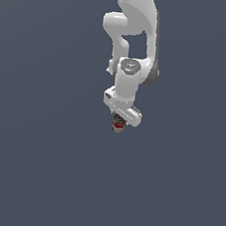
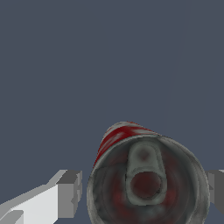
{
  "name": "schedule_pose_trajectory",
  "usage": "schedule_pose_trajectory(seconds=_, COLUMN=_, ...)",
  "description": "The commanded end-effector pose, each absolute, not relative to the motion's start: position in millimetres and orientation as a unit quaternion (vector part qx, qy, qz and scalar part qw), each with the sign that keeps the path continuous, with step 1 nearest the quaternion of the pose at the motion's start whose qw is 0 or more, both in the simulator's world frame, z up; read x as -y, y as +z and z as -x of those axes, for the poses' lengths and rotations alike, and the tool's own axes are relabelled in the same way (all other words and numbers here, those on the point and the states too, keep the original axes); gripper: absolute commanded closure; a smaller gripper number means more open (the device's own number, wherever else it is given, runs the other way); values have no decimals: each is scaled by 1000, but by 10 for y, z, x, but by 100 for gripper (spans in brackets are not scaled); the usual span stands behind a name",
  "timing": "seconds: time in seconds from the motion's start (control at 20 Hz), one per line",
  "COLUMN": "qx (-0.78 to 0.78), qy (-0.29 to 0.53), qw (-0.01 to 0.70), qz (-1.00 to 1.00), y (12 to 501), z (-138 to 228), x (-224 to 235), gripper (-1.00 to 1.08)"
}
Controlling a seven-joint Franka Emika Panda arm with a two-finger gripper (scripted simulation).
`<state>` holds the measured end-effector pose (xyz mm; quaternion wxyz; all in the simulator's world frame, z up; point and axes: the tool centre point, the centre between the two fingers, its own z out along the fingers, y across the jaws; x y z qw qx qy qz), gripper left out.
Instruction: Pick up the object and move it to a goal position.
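Wrist view: can (image 2: 146, 179) between pincer (image 2: 144, 190) fingers (image 2: 70, 194), seemingly apart.

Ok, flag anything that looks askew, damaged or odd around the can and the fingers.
Nothing stands out. The can sits between the fingers, pull-tab end facing the wrist camera, with no visible dent or spill. In the exterior view it shows just below the gripper. Whether the fingers actually touch it cannot be told.

No readable text

The can (image 2: 146, 179) carries a red-and-white label, but no letters, numbers or brand can be made out in either view.
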<state>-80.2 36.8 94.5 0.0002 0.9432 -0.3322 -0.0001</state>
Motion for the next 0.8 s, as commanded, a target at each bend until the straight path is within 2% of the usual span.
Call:
schedule_pose_trajectory(seconds=0.0, qx=333, qy=0, qw=0, qz=-943, y=845, z=803, x=-367, gripper=-92)
schedule_pose_trajectory(seconds=0.25, qx=333, qy=0, qw=0, qz=-943, y=774, z=797, x=-371, gripper=-92)
schedule_pose_trajectory(seconds=0.3, qx=333, qy=0, qw=0, qz=-943, y=774, z=797, x=-371, gripper=108)
schedule_pose_trajectory(seconds=0.75, qx=333, qy=0, qw=0, qz=-943, y=774, z=797, x=-371, gripper=108)
